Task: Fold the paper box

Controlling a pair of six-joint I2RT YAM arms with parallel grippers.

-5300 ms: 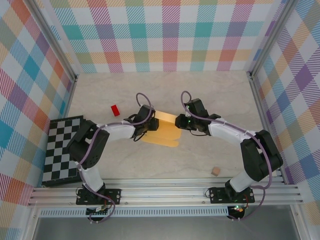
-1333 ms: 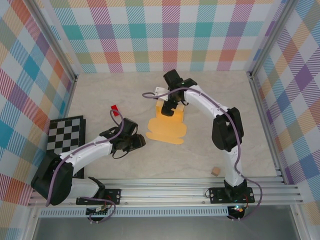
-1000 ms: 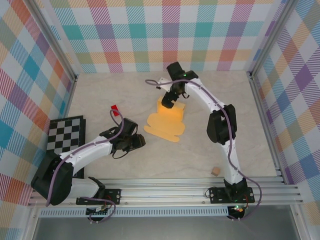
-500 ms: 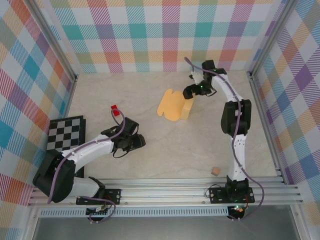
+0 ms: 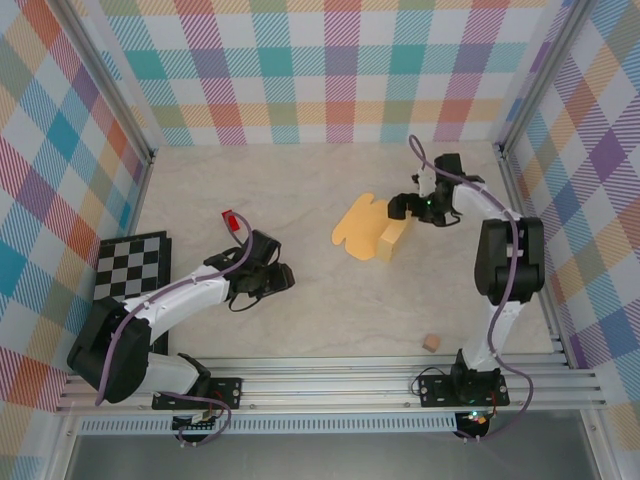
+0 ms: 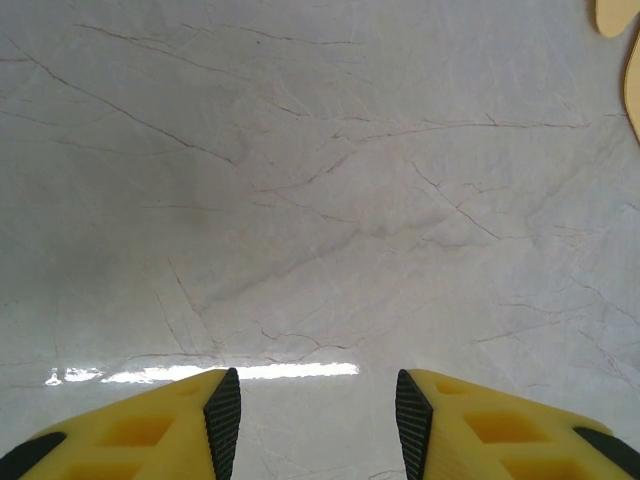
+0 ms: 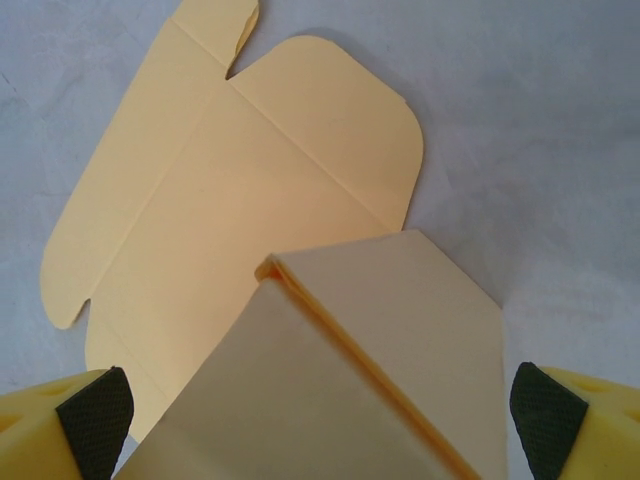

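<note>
- Plaid walls ring a pale marbled worktop (image 5: 300, 180), and the action has swung to the right of centre in the overhead view.
- That's where the paper box (image 5: 362, 222) now lies. A second ago it sat mid-frame, so it has slid rightward together with the right arm.
- The right pincer (image 5: 400, 208) has its jaws spread as wide as they go. In the wrist view, the right pincer (image 7: 320, 410) straddles the raised, doubled-over panel of the paper box (image 7: 250, 200).
- A sliver of worktop shows beside the right-hand pad, so I read this as carrying the card along, not a firm clamp.
- The rest of the sheet lies flat beyond that panel, scalloped flaps still spread out.
- The left pincer (image 5: 278, 280) has drawn back from the card, sitting lower left of centre. Its jaws are partly apart over bare worktop with nothing between them, as the wrist view of the left pincer (image 6: 318, 410) confirms.
- The card is now well apart from the left arm, so two-handed creasing looks unlikely until it comes back.
- My judgement: one fold made, flaps and closure still to do.
- A small red block (image 5: 231, 219), a tan cube (image 5: 430, 343) and a chessboard (image 5: 120, 290) sit untouched.
</note>
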